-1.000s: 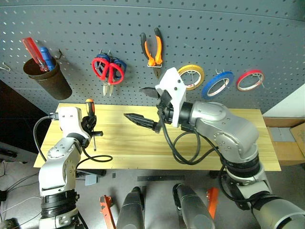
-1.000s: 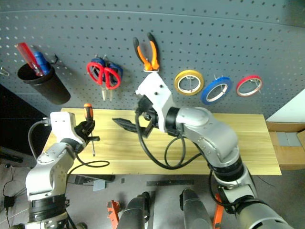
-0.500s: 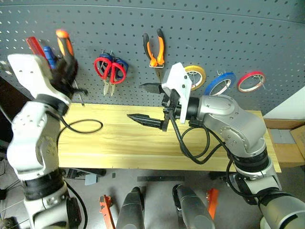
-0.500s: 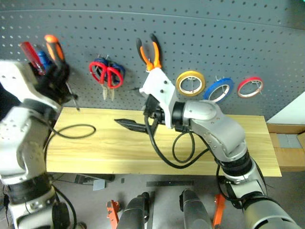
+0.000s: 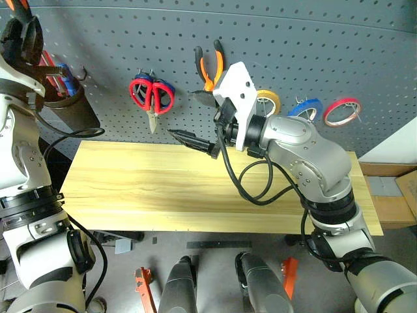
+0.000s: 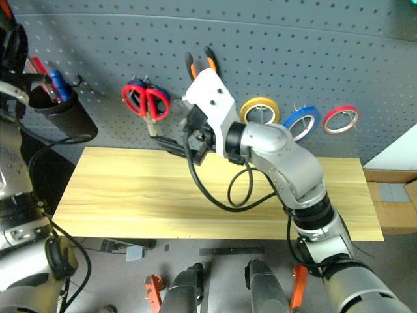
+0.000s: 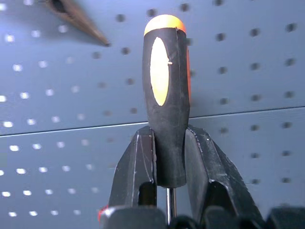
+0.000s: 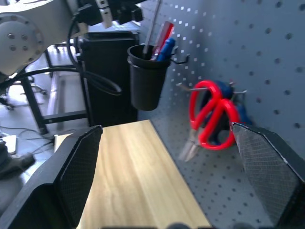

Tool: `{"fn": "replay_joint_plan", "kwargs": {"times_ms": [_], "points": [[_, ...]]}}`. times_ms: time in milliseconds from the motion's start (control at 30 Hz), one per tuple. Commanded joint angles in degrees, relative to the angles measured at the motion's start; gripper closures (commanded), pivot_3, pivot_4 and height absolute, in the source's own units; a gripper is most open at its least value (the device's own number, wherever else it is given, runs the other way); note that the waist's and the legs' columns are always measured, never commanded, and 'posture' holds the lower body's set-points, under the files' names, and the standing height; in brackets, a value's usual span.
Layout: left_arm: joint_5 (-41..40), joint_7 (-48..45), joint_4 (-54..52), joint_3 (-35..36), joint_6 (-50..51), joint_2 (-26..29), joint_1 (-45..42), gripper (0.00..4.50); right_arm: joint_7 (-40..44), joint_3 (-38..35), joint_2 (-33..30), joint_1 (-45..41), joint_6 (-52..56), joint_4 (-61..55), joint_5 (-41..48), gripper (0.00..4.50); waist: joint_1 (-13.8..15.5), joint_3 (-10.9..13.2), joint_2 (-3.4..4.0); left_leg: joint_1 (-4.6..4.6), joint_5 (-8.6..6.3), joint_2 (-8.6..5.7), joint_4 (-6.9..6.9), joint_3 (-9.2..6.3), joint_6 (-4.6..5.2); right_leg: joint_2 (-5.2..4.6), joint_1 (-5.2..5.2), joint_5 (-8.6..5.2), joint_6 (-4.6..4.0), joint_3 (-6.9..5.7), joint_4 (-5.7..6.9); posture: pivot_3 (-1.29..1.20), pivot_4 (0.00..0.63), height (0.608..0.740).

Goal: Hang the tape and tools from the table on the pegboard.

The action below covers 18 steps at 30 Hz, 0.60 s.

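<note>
My left gripper (image 5: 19, 36) is raised at the far left of the pegboard (image 5: 326, 45), shut on the orange-and-black handle of the screwdriver (image 7: 164, 95). In the right wrist view its metal shaft (image 8: 152, 24) points down at the mouth of a dark cup (image 8: 147, 76). Red-handled scissors (image 5: 150, 94), orange pliers (image 5: 210, 62) and the blue tape (image 5: 305, 107) hang on the board. My right gripper (image 5: 182, 114) hovers open and empty over the table (image 5: 130, 189), in front of the scissors and pliers.
The cup (image 5: 65, 107) hangs on a hook and holds a red-handled and a blue-handled tool. Blue-handled scissors hang behind the red ones. A yellow tape ring (image 5: 268, 101) and a red tape ring (image 5: 342, 111) flank the blue one. A black cable (image 5: 71, 134) trails from my left arm.
My left arm has lifted the screwdriver from just above the table's left end up to the cup on the pegboard. The right gripper rose slightly toward the board, still open.
</note>
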Motion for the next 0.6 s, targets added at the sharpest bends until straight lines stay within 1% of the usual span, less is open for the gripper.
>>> {"fn": "replay_joint_plan", "kwargs": {"times_ms": [33,367,567,600], "points": [[1.48,-0.28,1.81,0.02,-5.83,1.91,-1.75,4.01,-0.26,-0.98,0.79,-1.76,-2.26,-0.49,-0.72,0.0,0.0,-0.21,-0.13,0.0,0.0,0.0,0.0,0.01,0.0,-0.03,0.0,0.0,0.0,0.0,0.0,-0.06,0.177,0.74],[3.83,1.09,7.24,0.22,-12.85,1.37,1.72,4.01,0.1,0.0,1.7,-1.78,-2.67,-0.45,-1.26,0.0,-0.02,-0.4,-0.25,0.0,0.0,0.0,0.01,0.02,0.0,-0.07,-0.01,0.01,-0.02,-0.04,0.05,-0.06,0.18,0.74],[4.22,2.45,7.41,-0.37,-13.68,0.01,3.66,4.01,0.14,0.35,1.86,-1.58,-2.24,-0.8,-1.22,0.0,-0.04,-0.41,-0.26,0.0,-0.01,0.01,0.05,0.0,0.03,-0.1,-0.02,0.02,-0.03,-0.06,0.1,-0.06,0.183,0.74],[4.15,2.5,7.08,-0.52,-13.82,-0.33,3.97,3.66,0.16,0.41,1.83,-1.52,-2.16,-0.88,-1.22,0.0,-0.04,-0.42,-0.27,0.0,-0.01,0.01,0.06,0.0,0.03,-0.1,-0.02,0.02,-0.03,-0.06,0.1,-0.06,0.183,0.74]]}}
